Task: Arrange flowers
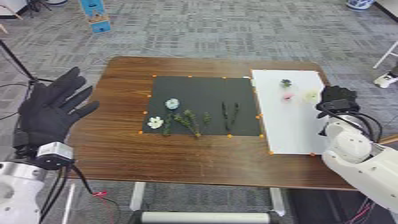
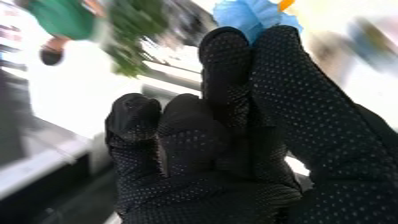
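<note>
Right hand [image 1: 338, 98]: pinching a blue flower [image 2: 242, 14] at the fingertips, near the white sheet [image 1: 289, 135]
Left hand [image 1: 51, 109]: spreading its fingers beside the table [image 1: 169, 162]
Likely step, I'm judging: setting the blue flower down
Care: gripping lightly, keeping petals clear of the pale yellow flower [image 1: 311, 96]

I count one blue flower [image 2: 242, 16] at my right hand's [image 1: 338, 100] fingertips. One white board [image 1: 289, 130] by that hand: one pink flower [image 1: 288, 96], one pale yellow flower [image 1: 311, 96], one dark green bloom [image 1: 286, 83]. One black mat [image 1: 200, 86], farther from it: one pale blue flower [image 1: 172, 104], one white flower [image 1: 155, 122], two dark stems [image 1: 235, 113]; green sprigs [image 1: 188, 120] overlap, exact count unclear.
</note>
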Controlling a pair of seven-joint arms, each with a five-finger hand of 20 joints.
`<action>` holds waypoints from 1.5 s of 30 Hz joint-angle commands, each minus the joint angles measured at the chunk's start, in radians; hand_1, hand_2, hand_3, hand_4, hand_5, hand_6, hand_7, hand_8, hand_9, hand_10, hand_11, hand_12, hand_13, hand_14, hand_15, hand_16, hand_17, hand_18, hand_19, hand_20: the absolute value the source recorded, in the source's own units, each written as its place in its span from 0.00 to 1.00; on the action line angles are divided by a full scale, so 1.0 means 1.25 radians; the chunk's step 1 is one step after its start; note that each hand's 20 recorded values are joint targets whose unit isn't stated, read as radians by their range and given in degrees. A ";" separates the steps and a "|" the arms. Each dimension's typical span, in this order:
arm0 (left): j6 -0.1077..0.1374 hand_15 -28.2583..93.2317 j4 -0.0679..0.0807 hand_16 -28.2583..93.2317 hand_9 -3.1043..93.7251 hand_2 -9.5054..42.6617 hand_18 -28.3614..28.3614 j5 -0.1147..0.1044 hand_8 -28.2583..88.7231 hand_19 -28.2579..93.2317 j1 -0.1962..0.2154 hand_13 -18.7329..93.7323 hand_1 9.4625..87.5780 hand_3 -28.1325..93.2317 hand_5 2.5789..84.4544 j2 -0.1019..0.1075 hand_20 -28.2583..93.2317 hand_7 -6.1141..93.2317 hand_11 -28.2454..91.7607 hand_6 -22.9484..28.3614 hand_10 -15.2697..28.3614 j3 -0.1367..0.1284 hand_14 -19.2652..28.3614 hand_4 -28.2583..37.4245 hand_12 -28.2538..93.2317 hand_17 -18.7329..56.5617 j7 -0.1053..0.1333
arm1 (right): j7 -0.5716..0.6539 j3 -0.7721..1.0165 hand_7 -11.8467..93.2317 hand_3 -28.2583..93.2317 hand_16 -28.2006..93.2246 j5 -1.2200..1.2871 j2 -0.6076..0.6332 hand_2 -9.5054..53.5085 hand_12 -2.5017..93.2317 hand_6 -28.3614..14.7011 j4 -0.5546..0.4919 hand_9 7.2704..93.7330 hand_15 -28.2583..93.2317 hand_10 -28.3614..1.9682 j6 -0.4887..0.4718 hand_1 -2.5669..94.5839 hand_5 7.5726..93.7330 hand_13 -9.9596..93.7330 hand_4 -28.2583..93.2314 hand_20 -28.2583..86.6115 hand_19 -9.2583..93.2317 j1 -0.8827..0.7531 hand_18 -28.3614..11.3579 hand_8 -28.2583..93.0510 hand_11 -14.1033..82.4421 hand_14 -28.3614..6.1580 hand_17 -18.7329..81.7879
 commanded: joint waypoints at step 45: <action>0.002 0.30 -0.003 0.28 0.23 0.01 0.94 -0.001 0.17 0.56 0.026 0.31 0.17 0.74 0.28 -0.002 0.25 0.21 0.32 0.49 0.58 -0.025 0.69 0.00 0.38 0.11 0.005 | -0.337 -0.600 0.59 0.90 0.52 0.056 -0.460 0.00 0.54 0.76 0.126 0.84 0.92 0.76 0.025 0.55 0.73 0.79 0.00 0.70 0.95 0.477 0.23 0.24 0.43 0.68 0.55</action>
